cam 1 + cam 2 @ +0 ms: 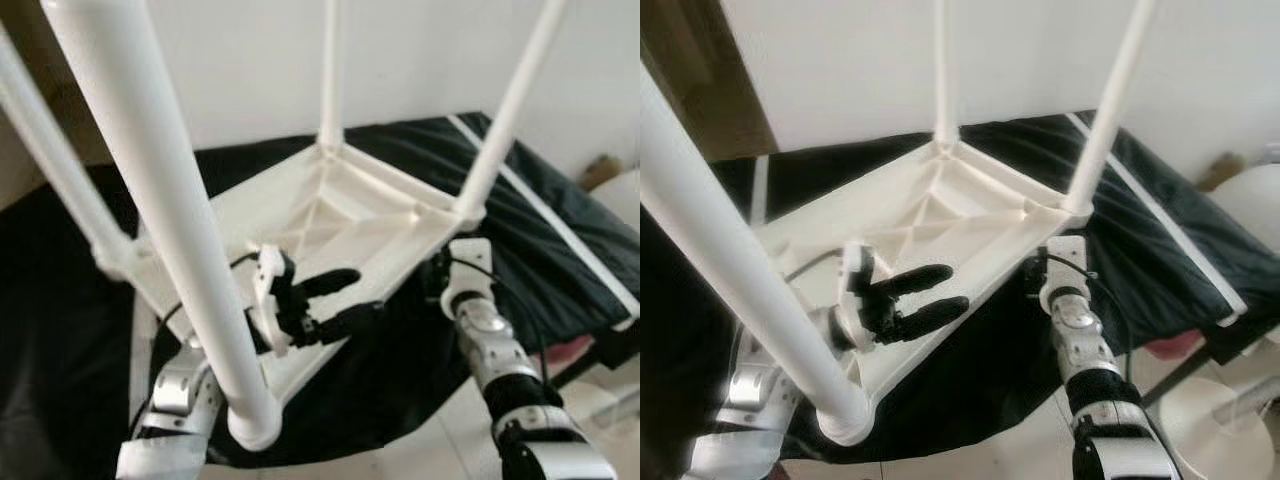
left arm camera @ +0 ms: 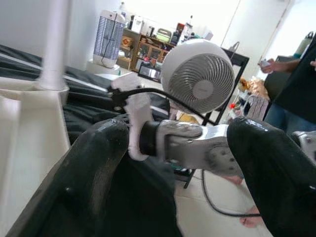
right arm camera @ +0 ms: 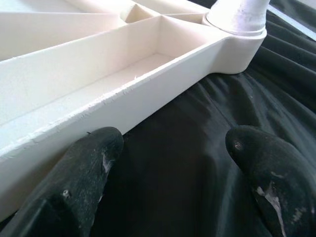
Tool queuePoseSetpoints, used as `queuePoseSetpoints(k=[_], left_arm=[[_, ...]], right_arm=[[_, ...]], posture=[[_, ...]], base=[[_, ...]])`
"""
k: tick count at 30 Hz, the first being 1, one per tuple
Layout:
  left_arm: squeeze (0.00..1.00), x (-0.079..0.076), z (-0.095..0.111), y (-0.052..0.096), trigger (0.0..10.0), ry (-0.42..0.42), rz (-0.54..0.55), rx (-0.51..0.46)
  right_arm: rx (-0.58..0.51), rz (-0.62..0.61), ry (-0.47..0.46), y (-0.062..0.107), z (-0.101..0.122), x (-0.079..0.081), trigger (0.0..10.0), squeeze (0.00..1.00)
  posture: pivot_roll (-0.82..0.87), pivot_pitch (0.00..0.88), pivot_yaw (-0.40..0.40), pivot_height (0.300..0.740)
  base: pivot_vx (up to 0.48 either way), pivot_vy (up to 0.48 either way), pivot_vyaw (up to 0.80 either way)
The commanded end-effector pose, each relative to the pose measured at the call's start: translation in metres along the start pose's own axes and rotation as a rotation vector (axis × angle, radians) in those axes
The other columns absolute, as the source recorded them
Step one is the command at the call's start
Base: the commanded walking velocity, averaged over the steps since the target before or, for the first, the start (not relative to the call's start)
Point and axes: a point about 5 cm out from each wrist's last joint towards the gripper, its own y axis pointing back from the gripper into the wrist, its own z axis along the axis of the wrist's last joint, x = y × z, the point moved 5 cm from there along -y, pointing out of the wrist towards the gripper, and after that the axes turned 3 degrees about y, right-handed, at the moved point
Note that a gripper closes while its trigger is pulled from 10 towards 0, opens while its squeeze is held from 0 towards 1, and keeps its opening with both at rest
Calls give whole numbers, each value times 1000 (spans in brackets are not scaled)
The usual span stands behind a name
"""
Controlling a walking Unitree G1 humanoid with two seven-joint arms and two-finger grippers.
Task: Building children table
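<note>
The table (image 1: pixel 350 215) is lying upside down on a black sheet (image 1: pixel 560 230), its four legs pointing up; flipping it well likely means both claws taking opposite edges evenly. The left claw (image 1: pixel 930 295) is hovering open over the underside, and the right claw (image 3: pixel 168 163) is gaping beside the rim under a corner leg (image 1: pixel 1110 110). The leg tops are cut off.

An upturned white table (image 1: pixel 330 215), legs up, lies on a black-sheeted table (image 1: pixel 560 240).
</note>
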Motion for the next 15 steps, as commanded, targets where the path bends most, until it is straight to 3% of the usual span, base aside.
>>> queuePoseSetpoints(k=[1,2,6,9,12,15], left_arm=[[0,-8,-3,-6,10000,19,-13,5],[0,-8,-3,-6,10000,19,-13,5],[0,-12,-1,-11,10000,27,-16,-2],[0,-13,-1,-11,10000,27,-14,-3],[0,-18,0,-14,10000,38,-12,-9],[0,-20,0,-15,10000,45,-12,-9]], right_arm=[[1,110,8,-3,2,22,10000,0],[1,110,8,-3,2,22,10000,0],[28,255,7,-5,-1,50,10000,0],[29,268,8,-5,-1,53,10000,0],[19,357,-1,-2,0,73,10000,0],[9,385,-4,-1,1,78,10000,0]], posture=[[-27,0,27,740],[-27,0,27,740],[-21,0,27,740],[-21,0,27,740],[-20,0,30,740],[-20,0,30,740]], base=[[0,0,0],[0,0,0],[0,0,0],[0,0,0],[0,0,0],[0,0,0]])
